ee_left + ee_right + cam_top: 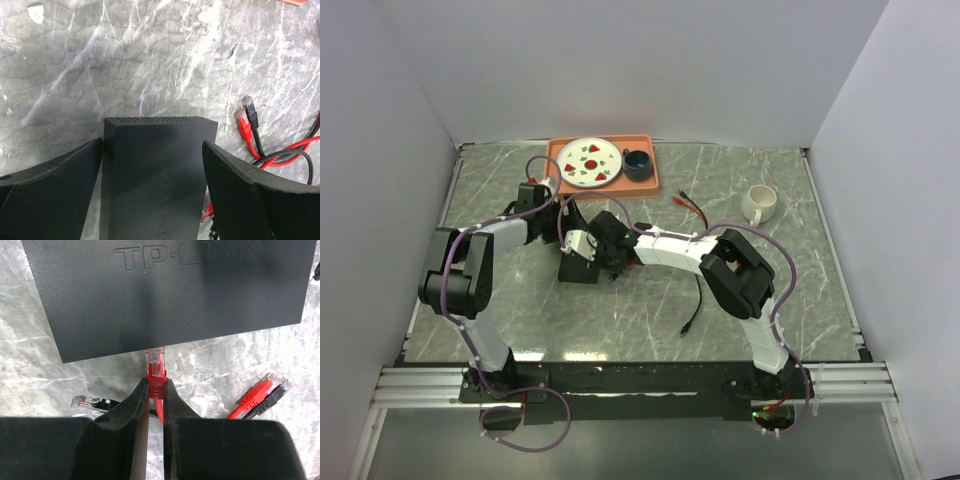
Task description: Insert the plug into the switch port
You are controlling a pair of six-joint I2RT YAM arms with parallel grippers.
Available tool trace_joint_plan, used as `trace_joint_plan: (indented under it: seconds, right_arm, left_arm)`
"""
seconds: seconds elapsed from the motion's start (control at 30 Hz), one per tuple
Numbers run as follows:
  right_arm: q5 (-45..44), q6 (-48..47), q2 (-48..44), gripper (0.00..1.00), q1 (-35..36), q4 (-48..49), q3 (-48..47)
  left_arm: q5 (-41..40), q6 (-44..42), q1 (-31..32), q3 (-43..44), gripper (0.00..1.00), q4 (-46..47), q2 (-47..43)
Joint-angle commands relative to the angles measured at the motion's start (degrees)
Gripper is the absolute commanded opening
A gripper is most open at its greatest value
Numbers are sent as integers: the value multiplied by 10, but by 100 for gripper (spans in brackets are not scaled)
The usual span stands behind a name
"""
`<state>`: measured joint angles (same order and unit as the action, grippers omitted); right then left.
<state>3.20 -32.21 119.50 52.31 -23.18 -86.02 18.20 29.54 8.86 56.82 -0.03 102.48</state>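
The switch [165, 295] is a flat matte-black box lying on the marble table; in the top view the switch [578, 270] shows between the two arms. My left gripper [152, 144] straddles the switch [155, 185], its fingers [55, 195] set wide against both long sides. My right gripper [156, 381] is shut on the red plug [156, 362]. The plug's clear tip points at the switch and meets its near edge. The port itself is hidden under that edge.
A black cable's clear plug [85, 402] lies left of my right fingers; a red and black plug pair [265, 390] lies to the right. At the back stand an orange tray [653, 172] with plate and blue cup, and a white mug [760, 203].
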Motion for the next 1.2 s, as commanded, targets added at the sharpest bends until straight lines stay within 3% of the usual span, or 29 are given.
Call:
trace_joint_plan:
  seconds: [0.0,0.47,1.17]
  right_arm:
    - [17,7,15,0,7,-27,-22]
    - [8,13,49,0,9,-71,-39]
    - [-5,30,23,0,33,-77,22]
  left_arm:
    - [13,-18,0,3,86,2,-1]
    - [-54,3,0,-52,86,-52,-54]
    - [-57,17,1,-88,73,-66,-37]
